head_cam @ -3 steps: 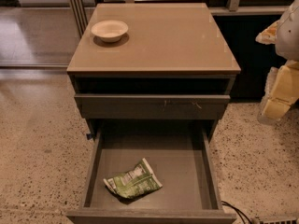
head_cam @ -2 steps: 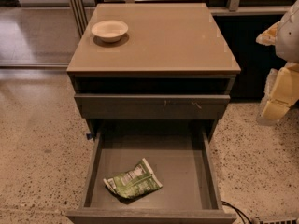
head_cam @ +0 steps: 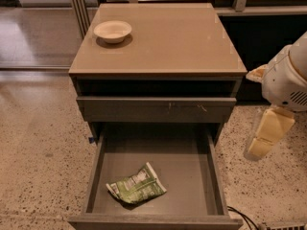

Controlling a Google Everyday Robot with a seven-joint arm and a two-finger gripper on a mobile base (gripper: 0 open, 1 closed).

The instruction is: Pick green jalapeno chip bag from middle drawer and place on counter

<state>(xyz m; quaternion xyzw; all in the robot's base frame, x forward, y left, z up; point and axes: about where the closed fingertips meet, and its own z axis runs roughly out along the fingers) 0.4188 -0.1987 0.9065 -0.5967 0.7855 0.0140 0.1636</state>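
The green jalapeno chip bag (head_cam: 136,185) lies crumpled on the floor of the open middle drawer (head_cam: 192,176), toward its front left. The drawer is pulled far out at the base of the grey cabinet. The tan counter (head_cam: 177,37) tops the cabinet. My gripper (head_cam: 266,137) hangs at the right edge of the camera view, beside the cabinet and outside the drawer, well right of and above the bag. It holds nothing that I can see.
A small white bowl (head_cam: 112,31) sits on the counter's far left corner. A shallower grey drawer (head_cam: 153,109) above the open one is closed. My white arm (head_cam: 288,80) fills the right edge. A dark cable (head_cam: 240,215) lies on the speckled floor at the lower right.
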